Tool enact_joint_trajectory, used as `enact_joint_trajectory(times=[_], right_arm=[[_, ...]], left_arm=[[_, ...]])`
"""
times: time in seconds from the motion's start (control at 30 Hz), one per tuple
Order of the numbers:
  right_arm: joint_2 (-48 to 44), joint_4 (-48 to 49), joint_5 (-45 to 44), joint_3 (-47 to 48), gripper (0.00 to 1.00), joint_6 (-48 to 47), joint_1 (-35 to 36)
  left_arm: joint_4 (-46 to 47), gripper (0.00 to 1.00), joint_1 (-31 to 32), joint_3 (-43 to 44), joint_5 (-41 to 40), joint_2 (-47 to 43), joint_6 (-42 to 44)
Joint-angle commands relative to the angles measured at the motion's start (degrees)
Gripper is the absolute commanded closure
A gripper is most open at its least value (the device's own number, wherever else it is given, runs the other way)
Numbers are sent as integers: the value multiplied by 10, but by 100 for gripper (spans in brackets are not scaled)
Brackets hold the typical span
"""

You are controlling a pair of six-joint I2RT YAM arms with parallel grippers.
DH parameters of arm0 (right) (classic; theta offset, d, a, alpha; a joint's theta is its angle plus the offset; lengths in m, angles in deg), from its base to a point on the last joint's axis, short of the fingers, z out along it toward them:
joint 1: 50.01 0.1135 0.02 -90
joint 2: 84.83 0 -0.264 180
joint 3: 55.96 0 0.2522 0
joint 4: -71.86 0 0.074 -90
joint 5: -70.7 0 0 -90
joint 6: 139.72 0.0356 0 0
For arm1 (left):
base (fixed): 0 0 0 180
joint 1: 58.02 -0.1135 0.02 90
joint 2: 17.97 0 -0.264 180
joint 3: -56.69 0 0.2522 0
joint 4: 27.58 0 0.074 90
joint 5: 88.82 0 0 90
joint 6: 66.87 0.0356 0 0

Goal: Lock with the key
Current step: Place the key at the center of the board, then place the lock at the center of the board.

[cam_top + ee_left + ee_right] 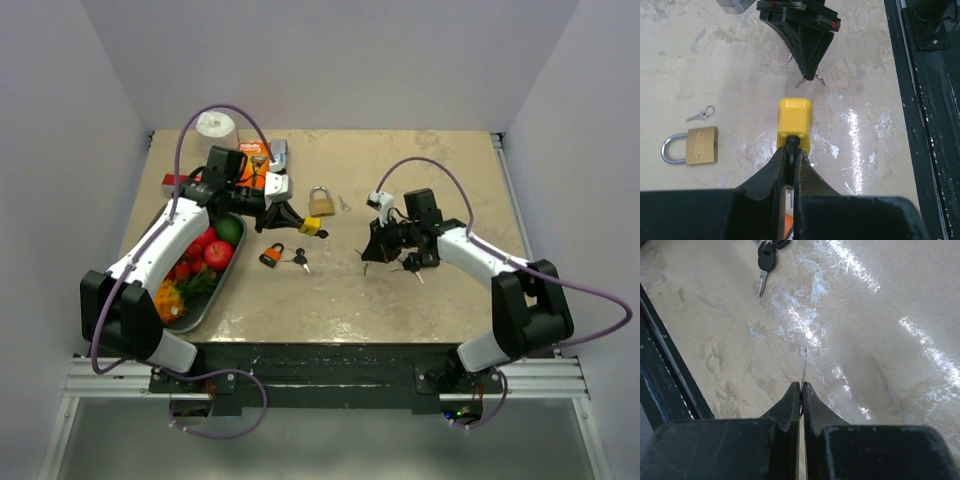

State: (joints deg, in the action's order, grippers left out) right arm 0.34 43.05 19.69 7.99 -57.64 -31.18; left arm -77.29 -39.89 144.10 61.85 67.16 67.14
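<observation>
My left gripper (297, 222) is shut on the black shackle of a yellow padlock (311, 227) and holds it well above the table. In the left wrist view the padlock's yellow body (794, 124) sticks out beyond the closed gripper (789, 156). My right gripper (372, 248) is to its right, tips facing it, apart from it. It is shut on a thin metal key, seen edge-on in the right wrist view (803, 367) beyond the closed gripper (801, 390). The right gripper also shows in the left wrist view (807, 40).
A brass padlock (321, 203) with a small key (343, 204) lies behind the yellow one. An orange padlock (271, 256) with black keys (297, 261) lies in front. More black-headed keys (766, 257) lie near the right gripper. A fruit tray (222, 290) is at the left.
</observation>
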Motion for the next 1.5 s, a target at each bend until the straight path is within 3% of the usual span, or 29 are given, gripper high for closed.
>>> enact_joint_trajectory(times=[0.0,0.33,0.73,0.77,0.83,0.87,0.93,0.97,1.07,1.27,1.47], right_arm=[[45,83,-8,3,100,97,9],[141,102,-20,31,100,123,13],[153,76,-90,68,100,94,5],[154,73,-92,71,96,89,5],[156,64,-90,74,80,82,4],[155,61,-90,77,59,82,4],[140,54,-85,79,44,62,4],[128,50,-80,80,31,48,4],[60,42,-46,79,15,-12,4],[-118,49,35,47,4,-209,6],[-219,-2,93,29,1,-410,21]], left_arm=[[44,100,2,-19,10,-36,-16],[54,100,9,-39,-7,-49,-27],[26,100,10,-46,-7,-46,5],[23,100,10,-45,-7,-44,9],[14,100,12,-44,-6,-41,17],[12,100,12,-43,-5,-40,18],[10,100,12,-37,4,-36,11],[9,100,12,-26,9,-33,4],[-21,100,12,15,45,-15,-4],[-123,100,14,124,126,30,21],[-357,100,20,248,190,101,181]])
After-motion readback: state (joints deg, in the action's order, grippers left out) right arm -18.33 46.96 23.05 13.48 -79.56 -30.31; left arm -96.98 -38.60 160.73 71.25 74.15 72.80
